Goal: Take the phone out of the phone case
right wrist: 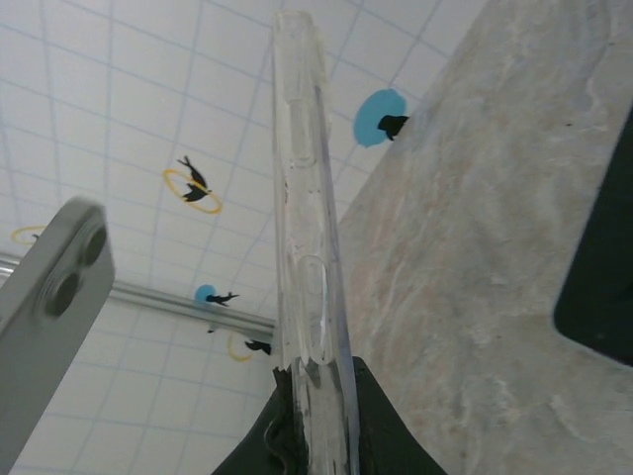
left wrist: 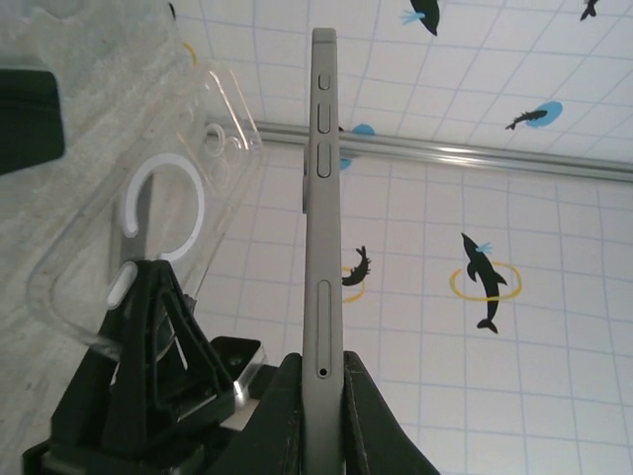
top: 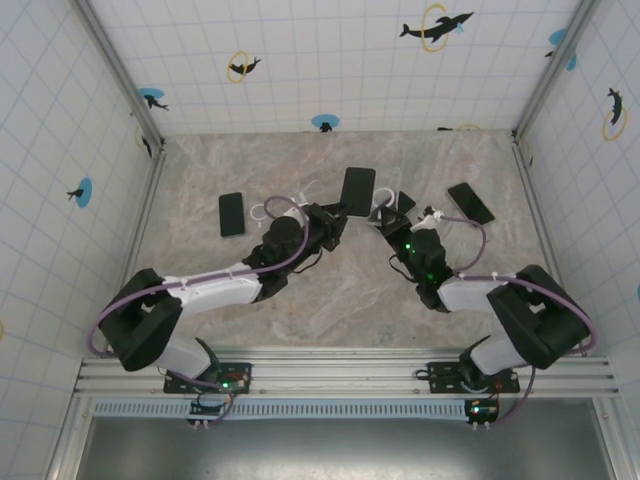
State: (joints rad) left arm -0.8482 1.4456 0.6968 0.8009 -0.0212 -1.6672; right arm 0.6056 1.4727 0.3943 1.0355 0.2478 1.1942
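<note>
Near the left edge of the table point(top: 200, 290), a black phone point(top: 231, 214) lying flat, dark face up. Just right of it, a spare case point(left wrist: 213, 168), clear with a white ring on its back, flat on the table beside the left arm's wrist.

Toward the middle, the left fingers point(left wrist: 287, 411) closed on the phone point(left wrist: 323, 218), pinching its lower end from both flat sides. Held upright and edge-on to the left wrist camera, grey side rail and its buttons facing the lens, upper end free in the air. From above, seen as a dark rectangle lifted over the middle of the table, toward the back edge. Bare on every visible side.

Just right of the phone and apart from it, the case point(right wrist: 309, 228): clear, empty, standing edge-on in the right wrist view, with tiled wall showing between the two. Gripped at its lower end by the right fingers point(right wrist: 374, 426), closed narrow on the thin plastic. Both sets of fingers pointing toward each other over the table's middle.

Further right, toward the back right corner, a second black phone point(top: 470, 203) lying flat at a slant, right of the right arm's wrist.
</note>
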